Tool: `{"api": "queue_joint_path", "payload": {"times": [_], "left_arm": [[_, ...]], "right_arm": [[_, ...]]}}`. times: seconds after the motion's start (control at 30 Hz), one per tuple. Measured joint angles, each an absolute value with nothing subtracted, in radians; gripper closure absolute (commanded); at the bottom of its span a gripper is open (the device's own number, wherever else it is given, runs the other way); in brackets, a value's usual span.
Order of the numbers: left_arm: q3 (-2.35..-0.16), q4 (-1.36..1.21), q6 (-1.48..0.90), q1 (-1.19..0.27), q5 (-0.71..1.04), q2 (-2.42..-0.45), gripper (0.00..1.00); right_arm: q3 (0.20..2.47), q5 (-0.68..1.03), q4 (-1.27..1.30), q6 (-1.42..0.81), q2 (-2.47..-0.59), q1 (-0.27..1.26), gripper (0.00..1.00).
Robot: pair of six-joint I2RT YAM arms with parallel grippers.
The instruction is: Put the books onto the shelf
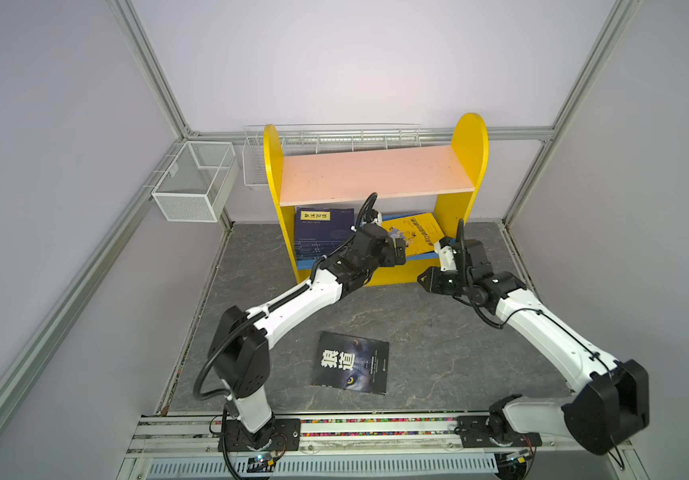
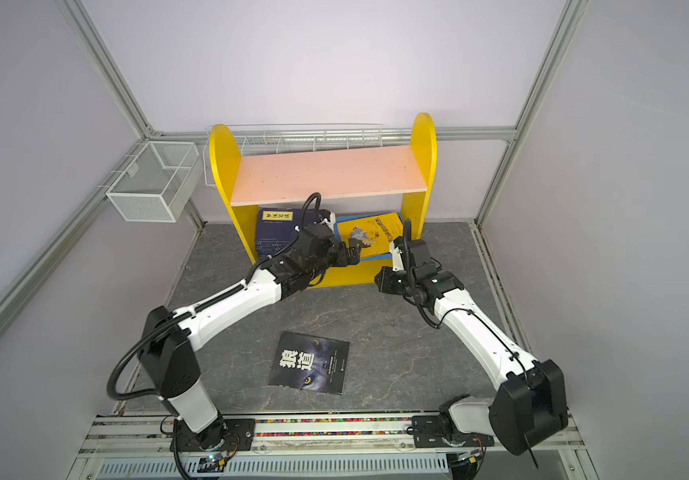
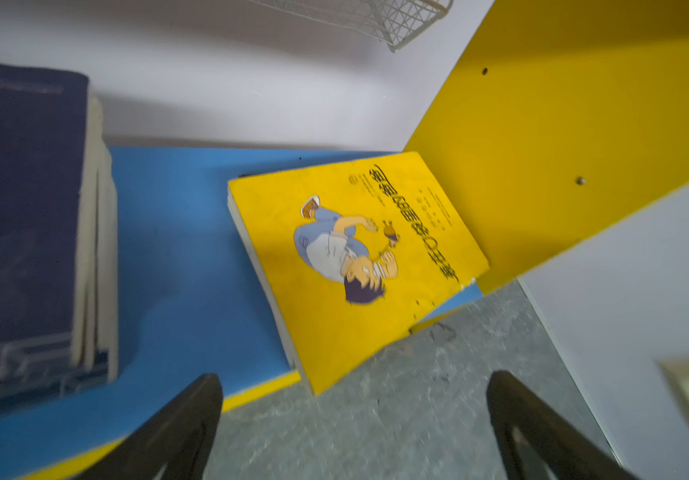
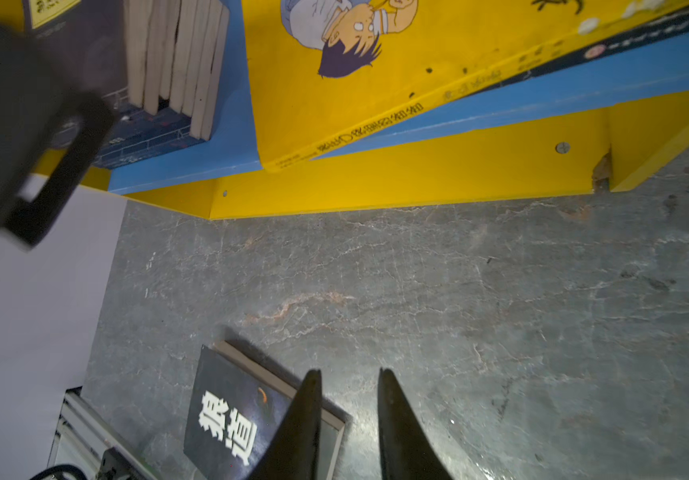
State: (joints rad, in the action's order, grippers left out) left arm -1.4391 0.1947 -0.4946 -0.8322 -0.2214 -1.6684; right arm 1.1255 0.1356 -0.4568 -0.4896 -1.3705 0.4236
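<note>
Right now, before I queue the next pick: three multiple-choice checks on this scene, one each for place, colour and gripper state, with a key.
1. Where is the wolf-eye book?
A) flat on the table, in front of the shelf
B) flat on the shelf
C) leaning against the shelf

2. What colour is the shelf's lower board?
A) green
B) blue
C) white

3. What state is the left gripper in?
A) shut on a book
B) shut, empty
C) open, empty

Key:
1 A: both top views show it lying cover up on the grey surface, apart from the shelf.
2 B: the left wrist view shows a blue board under the shelved books.
3 C: its fingers stand wide apart with nothing between them.
</note>
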Motion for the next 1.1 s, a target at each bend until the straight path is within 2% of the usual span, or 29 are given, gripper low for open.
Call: {"api": "queue_joint_path", "payload": {"times": [0.17,0.33,0.53,0.73,1.1], "left_arm": [[-1.221,0.223,-0.571,-0.847,-0.320,-1.375,0.00],[-0.968,0.355,-0.680,-0.802,-0.417,-1.103,0.00],[-0.673,0.559,-0.753,-0.709,-0.414,-0.921,0.00],[-0.582,0.642,-0.752,-0.707,-0.333,-0.865,0.00],[-0.503,0.588,-0.721,-0.707,-0.160,-0.909,0.00]], "right_arm": [[1.208,0.087,-0.419,-0.513,-1.515,0.461,0.75],[1.288,0.071,-0.403,-0.527,-1.625,0.476,0.75],[1.376,0.068,-0.402,-0.527,-1.718,0.479,0.74],[1.459,0.067,-0.421,-0.523,-1.783,0.479,0.72],[1.529,0.044,-0.457,-0.504,-1.830,0.479,0.72]]}}
